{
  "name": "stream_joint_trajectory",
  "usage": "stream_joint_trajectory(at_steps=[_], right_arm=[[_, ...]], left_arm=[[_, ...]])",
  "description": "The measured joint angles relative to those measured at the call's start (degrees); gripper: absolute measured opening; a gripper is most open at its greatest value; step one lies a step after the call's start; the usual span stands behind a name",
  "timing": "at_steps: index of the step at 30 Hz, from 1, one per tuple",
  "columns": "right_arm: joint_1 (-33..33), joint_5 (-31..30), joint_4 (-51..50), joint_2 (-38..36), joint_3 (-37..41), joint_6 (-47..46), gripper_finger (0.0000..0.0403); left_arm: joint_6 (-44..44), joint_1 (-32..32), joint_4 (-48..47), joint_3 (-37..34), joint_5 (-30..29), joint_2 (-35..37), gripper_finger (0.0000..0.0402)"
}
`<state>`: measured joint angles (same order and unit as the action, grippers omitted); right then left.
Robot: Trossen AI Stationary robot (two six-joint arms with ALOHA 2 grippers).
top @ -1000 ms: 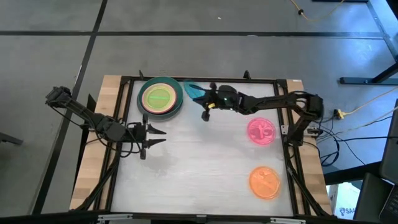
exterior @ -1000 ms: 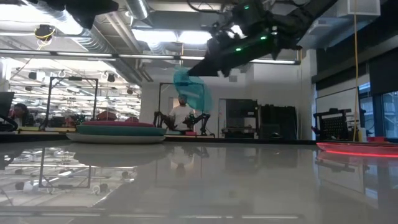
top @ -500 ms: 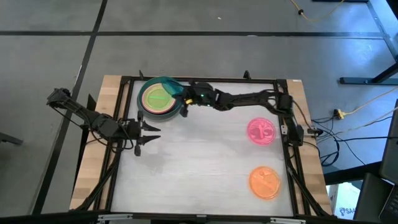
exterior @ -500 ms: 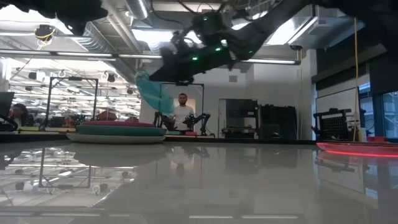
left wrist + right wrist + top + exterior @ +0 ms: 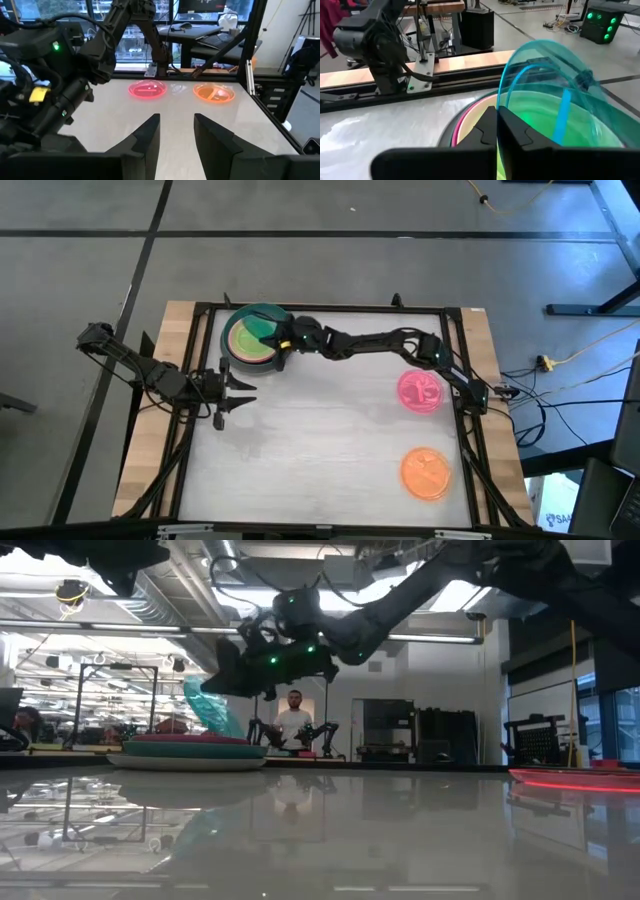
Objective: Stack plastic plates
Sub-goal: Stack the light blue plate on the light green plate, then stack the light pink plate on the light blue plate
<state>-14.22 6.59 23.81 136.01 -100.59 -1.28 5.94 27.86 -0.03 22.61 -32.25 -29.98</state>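
A stack of plates (image 5: 240, 352) sits at the table's far left, with a green plate (image 5: 535, 127) on top inside a peach, a magenta and a teal rim. In the low view the stack (image 5: 190, 754) is a low mound. My right gripper (image 5: 284, 340) reaches over the stack's right side, shut on a clear cyan plate (image 5: 262, 327). The cyan plate (image 5: 205, 710) stands tilted just above the stack. My left gripper (image 5: 245, 388) waits open, near the table's left edge, short of the stack. My right gripper pinches the cyan plate's rim (image 5: 501, 102) between its two fingers, coming from the table's right and slanting down. The plate stands steeply tilted beyond the fingers, over the green plate. Whether its lower edge (image 5: 222, 732) touches the stack, I cannot tell.
A pink plate (image 5: 420, 391) lies flat at the table's right side and an orange plate (image 5: 426, 472) at its near right. The dark frame rail (image 5: 330, 308) runs along the far edge behind the stack. A person (image 5: 293, 722) stands in the room beyond.
My right gripper has carried the cyan plate toward the table's left edge, from beside the stack to above it, and has come down, so the tilted plate now hangs close over the stack's top. My left gripper has drawn back slightly toward the left edge.
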Motion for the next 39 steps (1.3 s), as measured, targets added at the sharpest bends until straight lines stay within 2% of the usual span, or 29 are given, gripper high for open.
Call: stream_joint_trajectory(at_steps=[7, 16, 21, 23, 28, 39], right_arm=[[0.0, -2.0, 0.4, 0.1, -0.2, -1.3, 0.0011], [0.4, -1.4, 2.6, 0.1, -0.2, -1.2, 0.0126], [0.4, -1.1, 2.0, -0.3, -0.2, -1.1, 0.0163], [0.4, 0.2, 0.9, -1.5, -0.2, -1.2, 0.0167], [0.2, 9.8, -7.3, -6.4, -0.2, -1.3, 0.0166], [0.3, 6.4, -29.4, -15.9, -0.2, 7.7, 0.0165]], left_arm=[[0.1, 0.0, 0.0, 0.0, 0.0, 0.0, 0.0112], [0.1, 0.0, 0.0, 0.0, 0.0, 0.0, 0.0112], [0.2, 0.0, 0.0, 0.0, 0.0, 0.0, 0.0112], [1.1, 0.0, -0.6, 0.0, 0.0, 0.0, 0.0112], [1.6, 0.0, -0.9, 0.0, 0.3, 0.0, 0.0112], [3.0, 0.0, -0.8, 0.0, 0.4, 0.0, 0.0112]])
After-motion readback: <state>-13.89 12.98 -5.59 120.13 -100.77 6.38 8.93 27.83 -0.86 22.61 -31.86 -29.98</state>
